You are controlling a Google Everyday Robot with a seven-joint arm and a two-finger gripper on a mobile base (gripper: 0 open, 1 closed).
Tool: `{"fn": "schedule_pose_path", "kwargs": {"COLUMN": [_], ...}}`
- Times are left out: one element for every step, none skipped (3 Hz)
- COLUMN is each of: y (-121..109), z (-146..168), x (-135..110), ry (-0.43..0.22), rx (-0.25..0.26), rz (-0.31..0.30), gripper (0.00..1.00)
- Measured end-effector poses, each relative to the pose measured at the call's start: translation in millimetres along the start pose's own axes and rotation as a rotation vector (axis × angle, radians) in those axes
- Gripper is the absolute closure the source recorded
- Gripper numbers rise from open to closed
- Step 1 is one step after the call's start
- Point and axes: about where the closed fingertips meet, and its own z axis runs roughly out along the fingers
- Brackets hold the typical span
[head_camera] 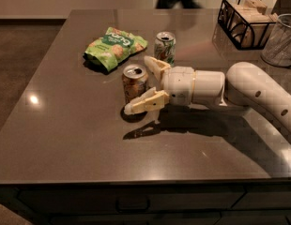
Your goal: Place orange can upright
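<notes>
1. Orange can [134, 82]: stands upright on the counter [65, 139], left of centre, silver top with pull-tab opening facing up. Lower front of the can is hidden behind the near finger; its base rim cannot be made out.
2. End effector [137, 84]: reaches in from the right, low over the counter, fingers spread wide with the can between them. Far finger [156, 66] angles up behind the can's right shoulder; near finger [144, 102] lies across in front of the base. Whether either pad touches the can cannot be told.
3. Arm [258, 90]: cut off by the right edge; only the wrist and one bent segment show.
4. White-and-green can [164, 46]: upright, just behind the far finger, its lower part covered by it.
5. Green snack bag [115, 46]: lies flat behind and left of the orange can, near but apart.
6. Black wire basket [241, 22] and a clear container [281, 46]: far right corner, well apart; the container is cut by the frame.
7. Room: open counter left of and in front of the can; left and front edges well away.
8. Surfaces: counter is dark, polished and reflective, showing the arm's shadow. Can body mottled orange-brown. End effector fingers are pale yellow plastic, arm shell smooth and white. Bag crinkled and glossy.
</notes>
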Motion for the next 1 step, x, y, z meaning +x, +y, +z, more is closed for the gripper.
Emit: {"fn": "schedule_pose_path", "kwargs": {"y": [0.0], "z": [0.1], "x": [0.0], "ry": [0.0], "rx": [0.0], "rz": [0.0], "gripper": [0.0]}}
